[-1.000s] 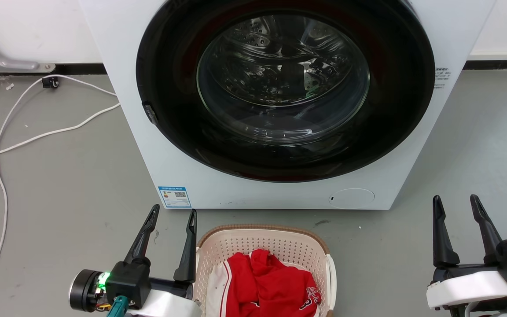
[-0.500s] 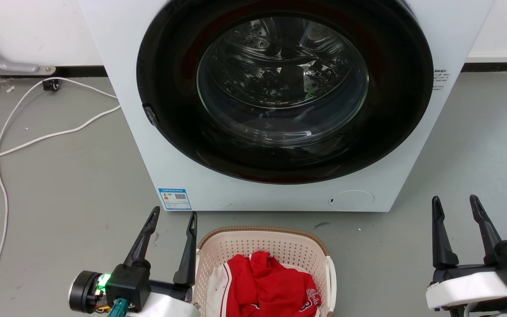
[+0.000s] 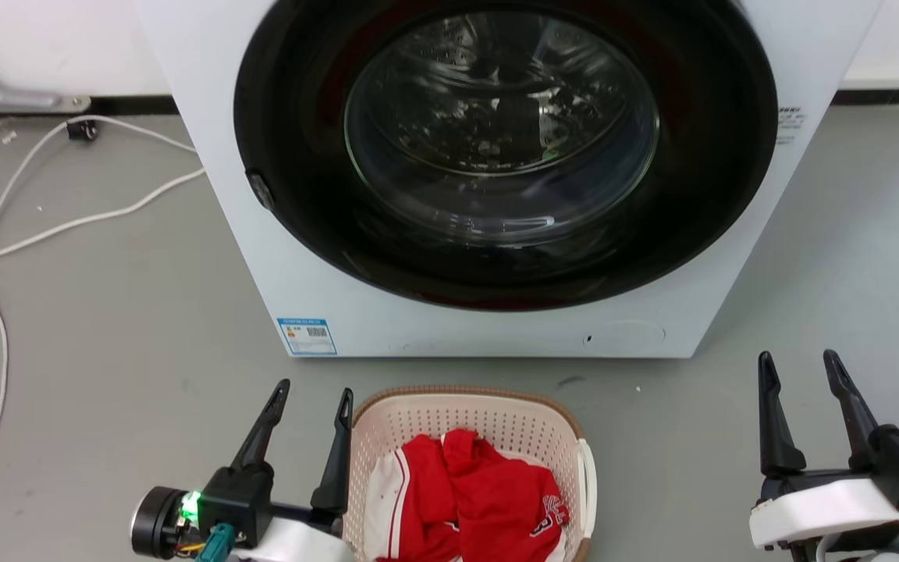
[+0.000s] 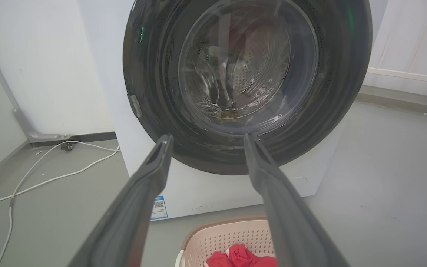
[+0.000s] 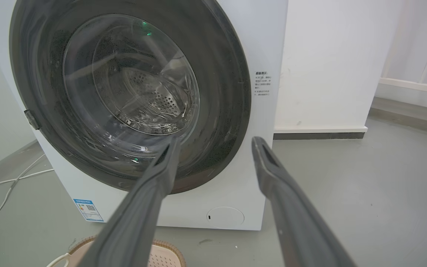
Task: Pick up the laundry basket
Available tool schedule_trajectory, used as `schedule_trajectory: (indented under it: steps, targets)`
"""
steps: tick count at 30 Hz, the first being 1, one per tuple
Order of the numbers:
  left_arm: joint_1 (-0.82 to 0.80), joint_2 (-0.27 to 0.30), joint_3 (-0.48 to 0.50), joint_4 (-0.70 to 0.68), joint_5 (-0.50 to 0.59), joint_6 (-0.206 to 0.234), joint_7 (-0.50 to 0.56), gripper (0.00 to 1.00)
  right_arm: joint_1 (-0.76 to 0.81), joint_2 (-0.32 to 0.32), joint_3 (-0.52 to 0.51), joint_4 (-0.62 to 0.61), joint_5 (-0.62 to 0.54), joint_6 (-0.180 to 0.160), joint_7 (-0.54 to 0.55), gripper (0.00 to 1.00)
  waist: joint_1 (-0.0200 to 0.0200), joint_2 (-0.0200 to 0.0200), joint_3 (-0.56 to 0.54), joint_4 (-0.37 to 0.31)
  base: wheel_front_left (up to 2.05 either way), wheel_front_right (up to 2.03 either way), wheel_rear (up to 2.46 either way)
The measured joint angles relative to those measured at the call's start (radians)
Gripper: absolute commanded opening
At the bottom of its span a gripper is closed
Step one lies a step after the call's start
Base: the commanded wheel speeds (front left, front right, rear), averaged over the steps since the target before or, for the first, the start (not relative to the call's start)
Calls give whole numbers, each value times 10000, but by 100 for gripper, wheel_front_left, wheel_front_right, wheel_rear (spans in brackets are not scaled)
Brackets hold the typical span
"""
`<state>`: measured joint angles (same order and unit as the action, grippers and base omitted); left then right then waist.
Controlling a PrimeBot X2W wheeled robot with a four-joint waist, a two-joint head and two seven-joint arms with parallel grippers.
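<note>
Laundry basket (image 3: 488, 421): on grey floor (image 3: 106, 328), just in front of washer (image 3: 496, 332), lower centre of head view. Near end cut off by frame edge. Red garment (image 3: 488, 499) with white trim inside, hiding basket bottom.

Left gripper (image 3: 315, 388): spread wide, empty. Inner finger just beside basket's left rim, contact hard to judge.

Right gripper (image 3: 797, 355): spread wide, empty, well apart from basket at right.

Washer top cropped. Drum contents blurred behind door glass (image 3: 500, 125). White cable (image 3: 67, 226) on floor at left.
</note>
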<state>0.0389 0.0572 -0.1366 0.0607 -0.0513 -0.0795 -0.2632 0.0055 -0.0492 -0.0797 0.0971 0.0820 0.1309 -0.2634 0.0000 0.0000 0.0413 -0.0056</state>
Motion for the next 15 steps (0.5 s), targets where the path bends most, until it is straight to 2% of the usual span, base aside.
schedule_trajectory:
  steps: [8,15]
  targets:
    - [-1008,61,303,997,82,0,0,100,-1105,-4,2,823,115,0,408,100,0,0,1141,-39,0,0,0]
    - [-2814,520,393,3668,50,-194,0,100,-2702,-4,604,2249,71,0,1444,100,1,0,2632,-54,0,0,0]
